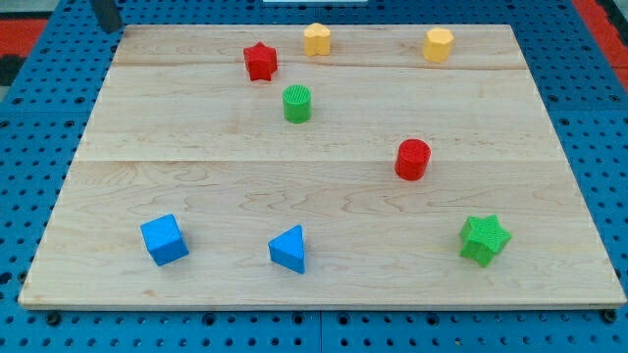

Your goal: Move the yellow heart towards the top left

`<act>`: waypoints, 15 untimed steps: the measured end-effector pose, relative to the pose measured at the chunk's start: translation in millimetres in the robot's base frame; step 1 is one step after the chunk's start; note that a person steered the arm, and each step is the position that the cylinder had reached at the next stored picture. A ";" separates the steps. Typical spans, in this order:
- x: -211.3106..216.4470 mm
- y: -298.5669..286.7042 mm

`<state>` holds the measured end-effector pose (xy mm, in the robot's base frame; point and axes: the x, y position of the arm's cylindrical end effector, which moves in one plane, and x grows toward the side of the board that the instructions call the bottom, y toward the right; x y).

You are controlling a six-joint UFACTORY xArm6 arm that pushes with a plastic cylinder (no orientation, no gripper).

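The yellow heart [317, 39] sits near the view's top edge of the wooden board [196, 186], a little left of centre. A red star [260, 62] lies just to its lower left. My tip [112, 27] shows as a dark rod end at the board's top left corner, far to the left of the heart and touching no block.
A yellow hexagon [439, 44] is at the top right. A green cylinder [297, 103] lies below the heart and a red cylinder [413, 159] right of centre. A blue cube [164, 239], a blue triangle [288, 249] and a green star [484, 238] lie along the bottom.
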<state>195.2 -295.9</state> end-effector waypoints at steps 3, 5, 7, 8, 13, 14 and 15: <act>2.1 39.2; -4.0 144.1; -3.9 178.8; -2.7 197.9; 14.4 397.8; 16.0 336.0; 42.0 322.1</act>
<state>237.2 26.2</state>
